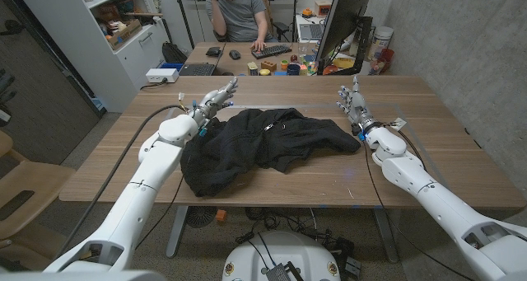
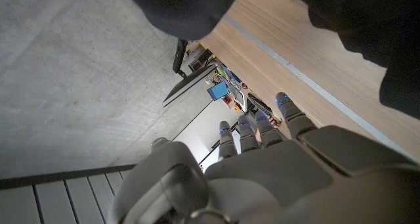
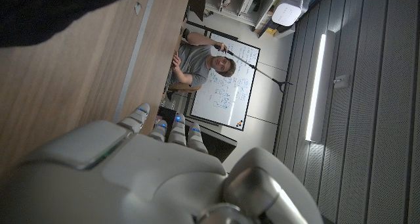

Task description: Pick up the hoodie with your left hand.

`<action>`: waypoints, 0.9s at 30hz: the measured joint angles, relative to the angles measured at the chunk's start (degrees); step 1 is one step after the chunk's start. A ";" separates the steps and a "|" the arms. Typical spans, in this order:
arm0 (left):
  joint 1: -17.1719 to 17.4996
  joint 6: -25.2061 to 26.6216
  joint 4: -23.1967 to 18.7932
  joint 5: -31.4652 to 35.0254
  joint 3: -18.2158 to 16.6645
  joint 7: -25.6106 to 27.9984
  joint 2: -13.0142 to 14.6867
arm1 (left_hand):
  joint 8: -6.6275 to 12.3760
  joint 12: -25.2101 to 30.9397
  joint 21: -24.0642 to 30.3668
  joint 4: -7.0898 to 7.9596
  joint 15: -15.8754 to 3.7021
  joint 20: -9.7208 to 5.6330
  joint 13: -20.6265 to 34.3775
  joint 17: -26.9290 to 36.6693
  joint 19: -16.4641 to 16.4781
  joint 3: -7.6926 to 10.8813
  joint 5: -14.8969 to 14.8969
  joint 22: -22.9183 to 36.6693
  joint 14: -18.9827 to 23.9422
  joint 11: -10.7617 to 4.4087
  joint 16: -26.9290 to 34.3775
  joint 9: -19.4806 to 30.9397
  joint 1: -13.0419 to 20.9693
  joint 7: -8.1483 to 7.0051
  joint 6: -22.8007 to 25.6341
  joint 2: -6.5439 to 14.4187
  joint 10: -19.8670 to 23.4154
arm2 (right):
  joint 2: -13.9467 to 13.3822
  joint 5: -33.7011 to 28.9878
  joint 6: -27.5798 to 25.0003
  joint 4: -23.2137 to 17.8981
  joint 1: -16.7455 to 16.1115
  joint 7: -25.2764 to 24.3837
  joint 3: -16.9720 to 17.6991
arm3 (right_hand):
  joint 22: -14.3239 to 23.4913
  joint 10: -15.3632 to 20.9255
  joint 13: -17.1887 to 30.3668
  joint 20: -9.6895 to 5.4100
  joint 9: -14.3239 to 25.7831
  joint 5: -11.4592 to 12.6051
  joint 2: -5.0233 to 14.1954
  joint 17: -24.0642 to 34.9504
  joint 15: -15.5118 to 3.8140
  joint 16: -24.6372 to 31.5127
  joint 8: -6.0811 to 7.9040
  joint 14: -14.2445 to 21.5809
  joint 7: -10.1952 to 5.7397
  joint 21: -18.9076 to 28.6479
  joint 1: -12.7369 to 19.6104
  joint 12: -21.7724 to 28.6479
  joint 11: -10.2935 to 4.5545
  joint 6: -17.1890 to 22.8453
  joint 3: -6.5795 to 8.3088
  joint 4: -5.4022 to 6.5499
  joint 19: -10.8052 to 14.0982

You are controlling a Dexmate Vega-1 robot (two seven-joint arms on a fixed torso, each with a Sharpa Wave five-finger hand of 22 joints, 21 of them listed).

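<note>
now black hoodie (image 1: 263,145) lies crumpled mid surface (image 1: 428,161), between both hands. left hand (image 1: 212,101) just beside its far-left edge, fingers spread, holding nothing. right hand (image 1: 354,106) near sleeve end, fingers apart, empty.

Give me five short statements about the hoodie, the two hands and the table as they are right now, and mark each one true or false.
1. The hoodie lies crumpled on the wooden table. True.
2. The left hand grips the hoodie and has raised it off the table. False: its fingers are spread and hold nothing, and the hoodie lies on the table.
3. The right hand holds nothing, with its fingers apart. True.
4. The hoodie is white. False: it is black.
5. The hoodie lies between the two hands, nearer the left one. True.
</note>
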 measured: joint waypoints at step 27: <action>-0.11 -15.19 1.02 29.18 7.17 -3.46 5.44 | 0.45 0.74 1.68 -2.79 -2.18 -1.33 -0.01 -0.16 6.50 -2.44 0.00 0.28 2.79 -1.94 0.61 -0.01 2.41 -0.74 -0.08 -6.03 1.78 | 1.45 -1.19 -0.02 2.67 3.12 1.45 -1.37 | -0.01 0.00 -0.01 0.00 -0.01 0.00 0.00 -0.01 0.00 0.10 0.00 0.00 0.00 0.00 0.00 0.00 0.00 0.00 0.00 0.00 0.00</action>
